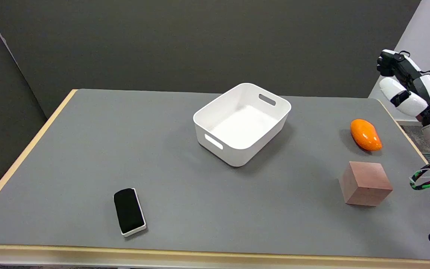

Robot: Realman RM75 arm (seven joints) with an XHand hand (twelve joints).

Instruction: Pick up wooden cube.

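Note:
The wooden cube (366, 183), a reddish-brown block, rests on the grey table (88, 157) at the right, near the front. My right hand (407, 84) hangs in the air beyond the table's right edge, well above and behind the cube and apart from it. It holds nothing, and its fingers point up and to the left, loosely spread. The arm's wrist and cables run down along the picture's right side.
An orange mango-shaped object (365, 134) lies just behind the cube. A white bin (203, 121) with handle slots stands at the table's middle. A black-topped eraser (129, 211) lies near the front left. The table's right edge passes close to the cube.

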